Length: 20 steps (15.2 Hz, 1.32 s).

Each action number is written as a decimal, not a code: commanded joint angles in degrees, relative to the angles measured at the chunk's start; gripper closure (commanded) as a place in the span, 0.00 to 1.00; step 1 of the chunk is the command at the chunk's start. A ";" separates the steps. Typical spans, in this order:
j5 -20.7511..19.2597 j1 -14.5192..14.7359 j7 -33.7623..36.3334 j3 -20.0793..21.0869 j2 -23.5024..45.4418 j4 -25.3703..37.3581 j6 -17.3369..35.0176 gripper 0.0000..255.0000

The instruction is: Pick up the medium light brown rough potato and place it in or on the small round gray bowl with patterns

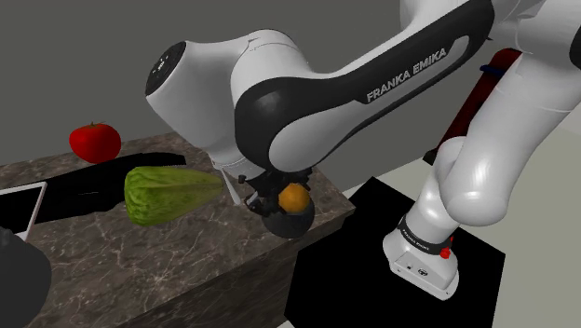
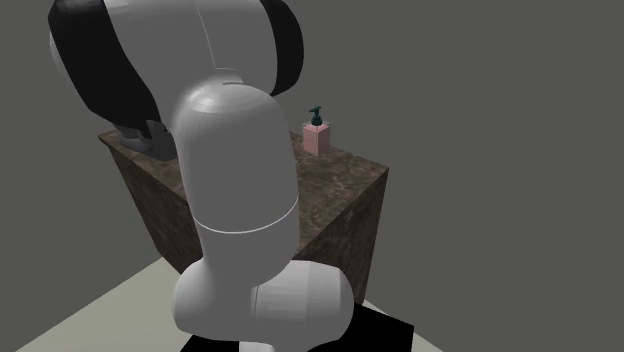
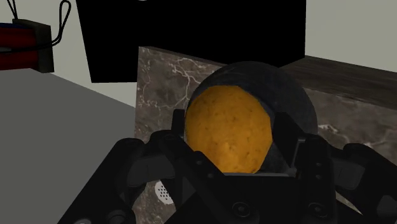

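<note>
We see the claw point(image 3: 230, 139) clenched on the orange-brown potato point(image 3: 226, 121), gripping it between both fingers, over the dark round bowl point(image 3: 296, 95) at the marble worktop's point(image 1: 140, 270) corner.

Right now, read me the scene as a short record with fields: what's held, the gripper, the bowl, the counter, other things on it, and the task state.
held thing: rounded orange-brown rough potato
gripper: all-black two-finger gripper, shut on the potato
bowl: small round dark grey bowl, directly under the potato
counter: dark veined stone counter, bowl near its corner
other things: green ribbed vegetable, red round fruit, pink soap dispenser
task state: potato over the bowl, not yet released
</note>
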 commanded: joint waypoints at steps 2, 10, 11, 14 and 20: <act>-0.11 0.00 0.15 0.00 0.23 -0.45 0.64 1.00; -0.11 0.00 0.15 0.01 0.23 -0.45 0.64 0.00; -0.11 0.00 0.15 0.01 0.23 -0.45 0.64 0.00; -0.36 0.20 0.49 0.21 1.11 2.09 -1.25 0.00; -1.27 0.95 1.62 0.79 4.05 9.65 -6.62 0.00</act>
